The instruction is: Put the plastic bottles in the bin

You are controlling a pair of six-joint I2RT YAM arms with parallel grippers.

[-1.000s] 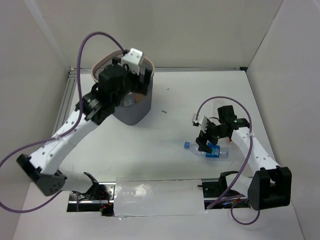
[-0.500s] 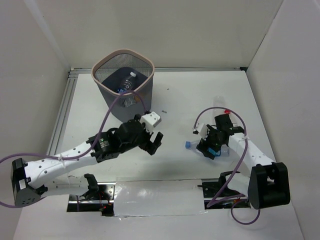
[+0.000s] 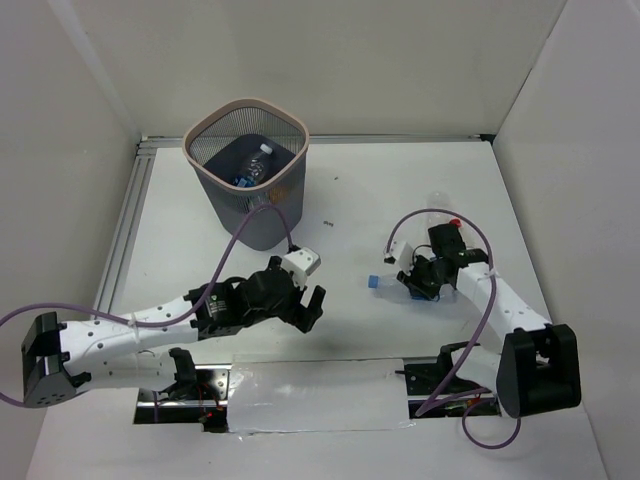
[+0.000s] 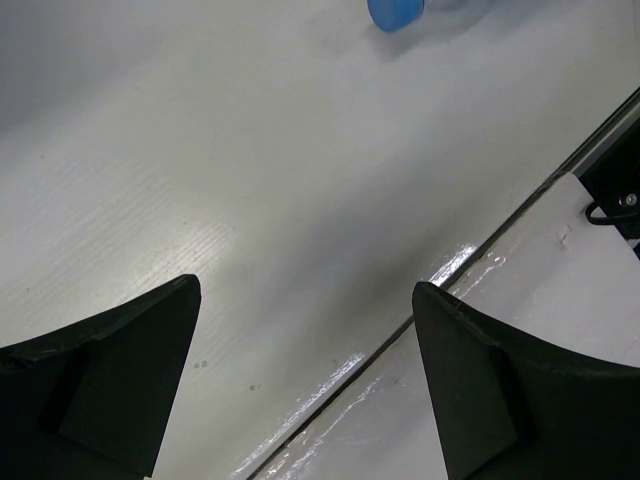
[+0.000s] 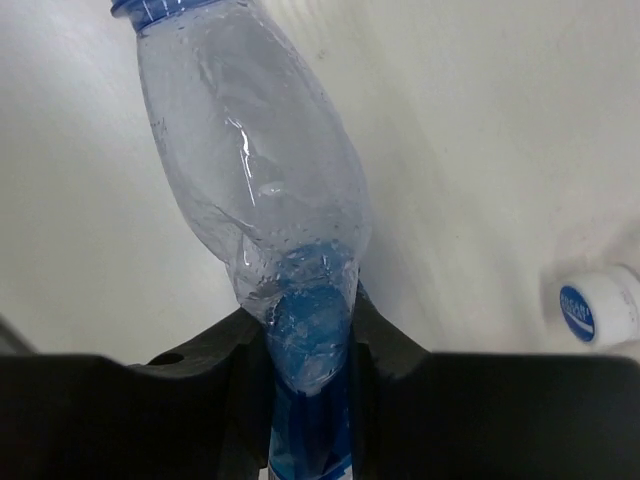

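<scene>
The bin [image 3: 243,102], dark mesh with a pale rim, stands at the far left with plastic bottles [image 3: 254,166] lying inside. My right gripper [image 3: 413,284] [image 5: 308,350] is shut on a clear bottle with a blue label [image 5: 260,170], squeezing its body; its blue cap [image 3: 374,283] points left. Just behind it lies a clear bottle with a red cap [image 3: 452,219]. My left gripper [image 3: 311,306] [image 4: 305,390] hangs open low over the table's near middle, holding nothing, and the blue cap [image 4: 395,12] shows at the top of the left wrist view.
A taped white sheet [image 3: 320,395] covers the near edge between the arm bases. An aluminium rail [image 3: 125,215] runs along the table's left side. White walls close in the left, back and right. A small white round piece with a blue mark [image 5: 595,310] lies beside the held bottle.
My left arm has swung back from over the bin to the table's near middle, still open. The right gripper has shut on the blue-label bottle.
</scene>
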